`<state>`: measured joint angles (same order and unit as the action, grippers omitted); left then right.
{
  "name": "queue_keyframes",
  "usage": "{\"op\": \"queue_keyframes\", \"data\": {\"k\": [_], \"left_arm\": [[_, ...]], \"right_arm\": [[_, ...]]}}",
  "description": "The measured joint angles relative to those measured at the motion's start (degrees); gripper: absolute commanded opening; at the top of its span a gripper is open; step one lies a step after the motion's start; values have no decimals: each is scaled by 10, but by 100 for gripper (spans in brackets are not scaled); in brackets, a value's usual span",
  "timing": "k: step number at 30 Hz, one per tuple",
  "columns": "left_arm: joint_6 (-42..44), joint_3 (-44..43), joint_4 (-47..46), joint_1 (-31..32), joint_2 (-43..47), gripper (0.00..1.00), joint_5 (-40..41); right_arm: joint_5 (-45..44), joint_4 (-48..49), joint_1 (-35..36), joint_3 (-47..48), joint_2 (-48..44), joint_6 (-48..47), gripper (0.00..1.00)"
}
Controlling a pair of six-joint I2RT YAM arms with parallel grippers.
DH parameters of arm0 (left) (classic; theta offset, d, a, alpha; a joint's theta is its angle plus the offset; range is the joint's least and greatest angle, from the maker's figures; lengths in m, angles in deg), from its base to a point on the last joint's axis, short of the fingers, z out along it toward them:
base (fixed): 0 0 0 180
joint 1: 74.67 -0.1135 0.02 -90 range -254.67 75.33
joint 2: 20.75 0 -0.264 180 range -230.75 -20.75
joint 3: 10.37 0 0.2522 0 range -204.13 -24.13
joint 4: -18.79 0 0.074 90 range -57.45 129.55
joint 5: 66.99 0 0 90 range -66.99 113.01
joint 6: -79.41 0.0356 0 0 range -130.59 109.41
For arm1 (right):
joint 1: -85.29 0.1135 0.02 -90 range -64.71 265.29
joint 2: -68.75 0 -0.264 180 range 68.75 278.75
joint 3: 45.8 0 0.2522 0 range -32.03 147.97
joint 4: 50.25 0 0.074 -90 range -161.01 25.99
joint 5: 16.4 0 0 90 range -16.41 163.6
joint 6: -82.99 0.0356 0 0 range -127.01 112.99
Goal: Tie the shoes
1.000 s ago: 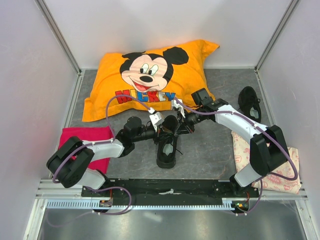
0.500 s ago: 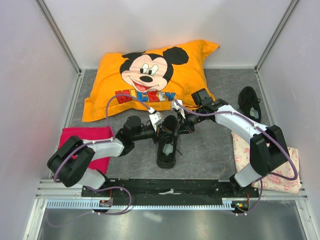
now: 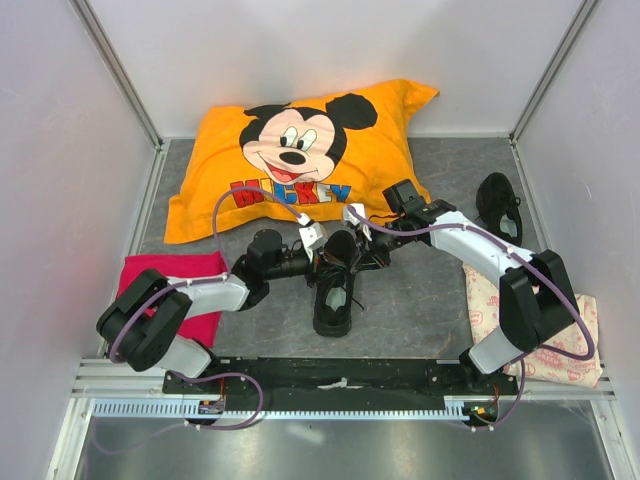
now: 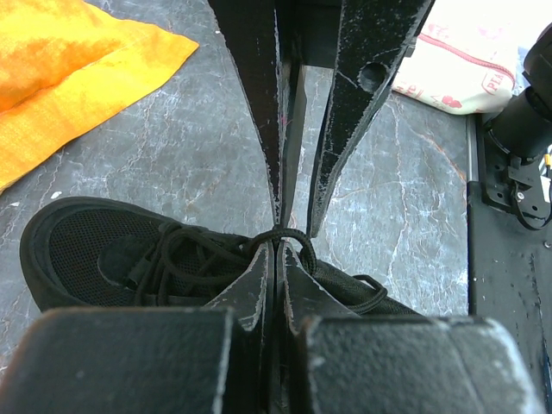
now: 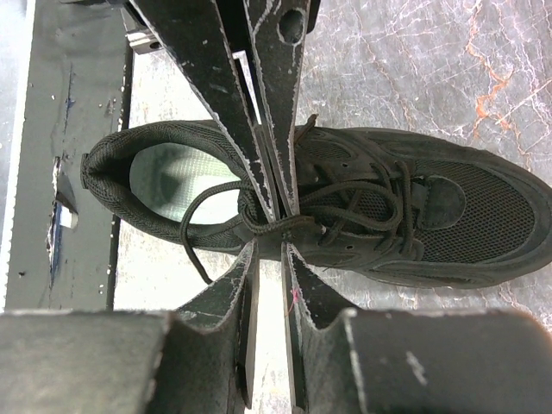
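Note:
A black shoe point(image 3: 333, 300) lies in the middle of the table, toe toward the far side, pale insole showing point(image 5: 172, 177). My left gripper point(image 3: 328, 262) comes from the left over its laces, jaws shut point(image 4: 276, 246), with a thin black lace point(image 4: 289, 231) looped over the tips. My right gripper point(image 3: 360, 252) meets it from the right; its jaws point(image 5: 273, 248) stand a narrow gap apart at the same lace point(image 5: 276, 226), bright table showing between them. A second black shoe point(image 3: 497, 203) lies at the far right.
An orange Mickey pillow point(image 3: 300, 150) lies just behind the shoe. A red cloth point(image 3: 170, 275) is on the left and a pale patterned cloth point(image 3: 570, 335) on the right. The black base rail point(image 3: 340, 375) runs along the near edge.
Almost nothing: both grippers stay at the shoe's laces, and the right gripper has shifted slightly.

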<state>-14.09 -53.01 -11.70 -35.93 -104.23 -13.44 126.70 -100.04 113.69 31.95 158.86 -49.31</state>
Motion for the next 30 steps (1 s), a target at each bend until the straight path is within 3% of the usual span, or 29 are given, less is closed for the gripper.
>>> {"op": "queue_keyframes", "data": {"k": [30], "left_arm": [[10, -6, 3, -4, -4, 2, -17]], "right_arm": [[-6, 18, -4, 8, 15, 30, 26]]}}
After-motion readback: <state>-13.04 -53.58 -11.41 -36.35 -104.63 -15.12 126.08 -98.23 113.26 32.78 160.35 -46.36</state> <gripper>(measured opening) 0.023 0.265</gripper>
